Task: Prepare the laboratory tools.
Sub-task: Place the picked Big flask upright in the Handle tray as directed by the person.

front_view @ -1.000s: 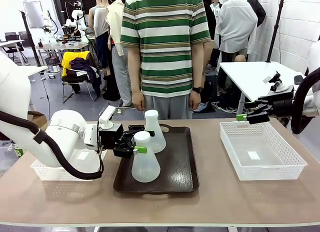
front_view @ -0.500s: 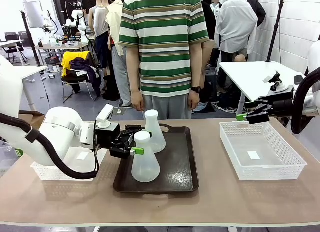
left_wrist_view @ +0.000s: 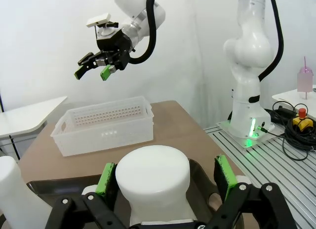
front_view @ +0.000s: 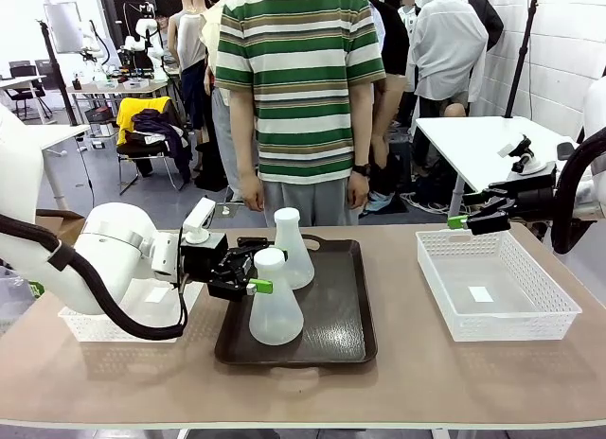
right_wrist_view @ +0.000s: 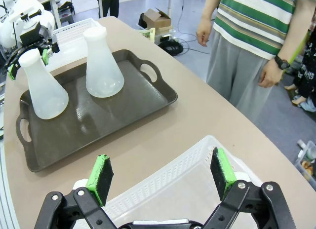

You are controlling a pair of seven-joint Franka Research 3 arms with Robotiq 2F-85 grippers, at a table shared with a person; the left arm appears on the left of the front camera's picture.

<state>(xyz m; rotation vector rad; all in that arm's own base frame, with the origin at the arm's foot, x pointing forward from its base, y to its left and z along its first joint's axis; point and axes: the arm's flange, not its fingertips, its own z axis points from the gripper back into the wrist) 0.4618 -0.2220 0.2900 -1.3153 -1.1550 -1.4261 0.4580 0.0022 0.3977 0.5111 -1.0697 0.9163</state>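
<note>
Since 1 second ago the left arm has drawn its bulky white elbow back toward the table's left edge, while the left gripper point(front_view: 248, 272) keeps its place at the neck of the near flask point(front_view: 275, 307); the person point(front_view: 301, 89) behind the table has shifted slightly to picture left; the right gripper point(front_view: 471, 221) has not moved.

Both of the 2 flasks are frosted, translucent white cones with wide round bases and narrow cylindrical necks; they stand upright on the dark brown tray point(front_view: 346, 335), the near flask at the tray's front left, the far flask point(front_view: 292, 254) just behind it toward the tray's back edge; whether the 2 touch cannot be told.

The left arm reaches in low from the tray's left side, forearm level, crossing above a white lattice basket point(front_view: 80, 325) left of the tray; in the left wrist view its green pads point(left_wrist_view: 224, 173) stand wide on either side of the near flask's neck point(left_wrist_view: 153, 182), with a gap on each side, so nothing is gripped.

The right arm holds its gripper level and raised above the back edge of a second white basket point(front_view: 492, 330), right of the tray; its fingers point(right_wrist_view: 100, 177) are spread fully and hold nothing.
</note>
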